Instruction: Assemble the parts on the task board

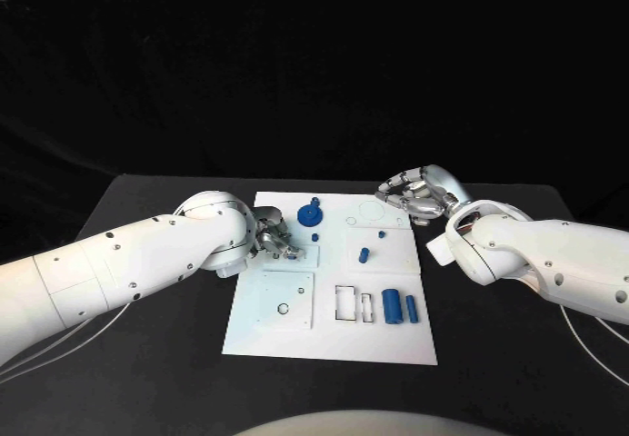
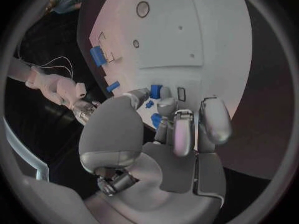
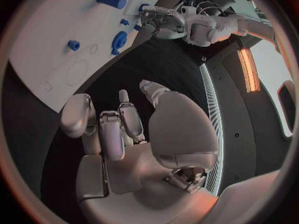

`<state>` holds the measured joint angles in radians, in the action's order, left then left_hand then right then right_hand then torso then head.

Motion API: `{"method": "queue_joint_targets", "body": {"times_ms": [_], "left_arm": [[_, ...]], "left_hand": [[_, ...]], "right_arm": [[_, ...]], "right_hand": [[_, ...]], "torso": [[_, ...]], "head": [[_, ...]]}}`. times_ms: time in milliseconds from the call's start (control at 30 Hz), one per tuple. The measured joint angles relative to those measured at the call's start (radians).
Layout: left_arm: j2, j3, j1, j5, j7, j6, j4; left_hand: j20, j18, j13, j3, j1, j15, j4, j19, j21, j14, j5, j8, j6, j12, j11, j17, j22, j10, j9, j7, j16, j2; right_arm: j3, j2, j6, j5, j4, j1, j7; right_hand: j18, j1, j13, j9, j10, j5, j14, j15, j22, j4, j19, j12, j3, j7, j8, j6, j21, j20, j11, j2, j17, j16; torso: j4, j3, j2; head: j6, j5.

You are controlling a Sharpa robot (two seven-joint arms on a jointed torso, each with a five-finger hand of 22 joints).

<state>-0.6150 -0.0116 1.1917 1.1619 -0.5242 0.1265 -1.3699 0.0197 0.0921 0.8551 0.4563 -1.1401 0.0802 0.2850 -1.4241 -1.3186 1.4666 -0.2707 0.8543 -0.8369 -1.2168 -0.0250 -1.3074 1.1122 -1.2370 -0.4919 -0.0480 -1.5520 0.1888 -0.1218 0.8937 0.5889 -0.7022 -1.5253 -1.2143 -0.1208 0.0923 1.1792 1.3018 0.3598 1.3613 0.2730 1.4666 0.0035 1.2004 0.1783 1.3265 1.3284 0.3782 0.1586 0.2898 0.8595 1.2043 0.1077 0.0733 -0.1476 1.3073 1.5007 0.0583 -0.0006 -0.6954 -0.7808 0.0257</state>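
A small blue part [image 2: 155, 120] is being worked by the left hand [image 1: 272, 238] near the board's [image 1: 282, 336] left edge (grip cannot be told); seating seems next. The right hand [image 1: 420, 195] is curled, holding nothing.

Dark room around a matt black counter [image 1: 157, 300]

From my head camera I see the flat black counter run out to a straight far edge, and beyond it a black backdrop [image 1: 314, 82] with faint folds, like hung cloth, closing off the whole rear. The counter's surface looks dull grey-black and takes soft light from above. Through the right wrist camera I catch a long, narrow, glowing orange-white light strip [image 3: 248, 69] on a dark surface off to the side, and a thin pale curved rail [image 3: 212, 129] sweeping past below it. I cannot make out any floor or window; much else past the counter stays in shadow.
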Motion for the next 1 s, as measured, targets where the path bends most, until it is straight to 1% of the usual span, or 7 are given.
{"method": "queue_joint_targets", "body": {"times_ms": [133,200,300,400,633,833,1000], "left_arm": [[0.001,0.0,0.0,0.0,0.0,0.001,0.0],[0.001,0.0,0.001,-0.001,0.0,0.001,0.0],[0.001,0.0,0.001,-0.009,0.0,-0.001,-0.001],[0.0,0.0,0.001,-0.02,0.0,-0.003,-0.001],[-0.019,-0.001,0.0,-0.052,-0.002,-0.017,-0.026],[-0.041,-0.018,-0.002,-0.084,0.001,-0.021,-0.074],[-0.065,-0.033,0.001,-0.103,0.001,-0.019,-0.088]], "left_hand": [[-0.002,0.0,0.0,0.036,-0.039,0.006,-0.006,0.002,-0.004,-0.001,0.0,0.003,0.004,0.0,0.0,0.0,0.001,0.0,0.0,0.004,0.0,-0.004],[-0.004,0.0,-0.003,0.077,-0.075,0.008,-0.025,0.004,-0.004,0.001,0.003,0.003,0.011,0.0,-0.002,0.0,0.002,0.002,0.0,0.007,0.0,-0.005],[-0.006,0.0,-0.016,0.111,-0.121,0.009,0.001,0.002,-0.004,0.002,0.006,0.015,0.033,0.003,-0.005,0.0,0.002,0.006,0.001,0.001,0.0,0.001],[-0.006,0.0,-0.022,0.143,-0.137,0.009,0.032,0.002,-0.004,0.002,0.004,0.035,0.042,0.006,-0.003,0.0,0.002,0.008,-0.006,-0.006,0.0,0.008],[-0.006,0.0,-0.022,0.167,-0.145,0.009,0.04,0.002,-0.004,0.002,0.0,0.048,0.053,0.006,0.001,0.0,0.002,0.007,-0.007,-0.009,0.0,0.016],[-0.006,0.0,-0.019,0.168,-0.146,0.009,0.041,0.002,-0.004,0.002,0.0,0.05,0.056,0.006,0.002,0.0,0.001,0.006,-0.007,-0.009,0.0,0.017],[-0.006,0.0,-0.022,0.179,-0.133,0.009,0.036,0.002,-0.004,0.002,0.003,0.057,0.057,0.006,0.002,0.0,0.0,0.006,-0.007,-0.01,0.0,0.014]], "right_arm": [[0.0,0.0,0.0,0.0,0.0,0.0,0.0],[0.0,0.0,0.0,0.0,0.0,0.0,0.0],[0.0,0.0,-0.001,0.0,0.0,0.0,0.0],[0.0,0.0,-0.001,0.0,0.0,0.0,0.0],[0.0,0.0,-0.002,0.0,0.001,0.0,0.0],[0.0,0.002,-0.003,0.0,0.002,0.002,0.0],[0.0,0.001,-0.003,0.0,0.004,0.002,0.0]], "right_hand": [[0.0,0.0,0.0,0.0,0.0,0.0,0.0,0.0,0.0,0.0,0.0,0.0,0.0,0.0,0.0,0.0,0.0,0.0,0.0,0.0,0.0,0.0],[0.0,0.0,0.0,0.0,0.0,0.0,0.0,0.0,0.0,0.0,0.0,0.0,0.0,0.0,0.0,0.0,0.0,0.0,0.0,0.0,0.0,0.0],[0.0,0.0,0.0,0.0,0.0,0.0,0.0,0.0,-0.001,0.0,0.0,0.0,0.0,0.0,0.0,0.0,0.0,0.0,0.0,0.0,0.0,0.0],[0.0,0.0,0.0,0.0,0.0,0.0,0.0,0.0,-0.001,0.0,0.0,0.0,0.0,0.0,0.0,0.0,0.0,0.0,0.0,0.0,0.0,0.0],[0.0,0.0,0.0,0.0,0.0,0.0,0.0,0.0,-0.001,0.0,0.0,0.0,0.0,0.0,0.0,0.0,0.0,0.0,0.0,0.0,0.0,0.0],[0.0,0.0,0.0,0.0,0.0,0.0,0.0,0.0,-0.001,0.0,0.0,0.0,0.0,0.0,0.0,0.0,0.0,0.0,0.0,0.0,0.0,0.0],[0.0,0.0,0.0,0.001,0.0,0.0,0.0,0.0,-0.005,0.0,-0.004,0.0,0.0,0.0,0.0,0.0,-0.006,-0.004,0.0,0.0,0.001,0.0]], "torso": [[0.0,0.0,0.0],[0.0,0.0,0.0],[-0.0001,-0.0003,0.0],[-0.0005,-0.0005,0.0],[-0.0012,-0.0009,0.0],[-0.0002,-0.0008,0.0],[0.0014,0.0003,0.002]], "head": [[0.0,0.0],[0.0,0.0],[0.0,0.0],[0.001,0.001],[0.003,0.001],[0.004,0.005],[0.004,0.006]]}}
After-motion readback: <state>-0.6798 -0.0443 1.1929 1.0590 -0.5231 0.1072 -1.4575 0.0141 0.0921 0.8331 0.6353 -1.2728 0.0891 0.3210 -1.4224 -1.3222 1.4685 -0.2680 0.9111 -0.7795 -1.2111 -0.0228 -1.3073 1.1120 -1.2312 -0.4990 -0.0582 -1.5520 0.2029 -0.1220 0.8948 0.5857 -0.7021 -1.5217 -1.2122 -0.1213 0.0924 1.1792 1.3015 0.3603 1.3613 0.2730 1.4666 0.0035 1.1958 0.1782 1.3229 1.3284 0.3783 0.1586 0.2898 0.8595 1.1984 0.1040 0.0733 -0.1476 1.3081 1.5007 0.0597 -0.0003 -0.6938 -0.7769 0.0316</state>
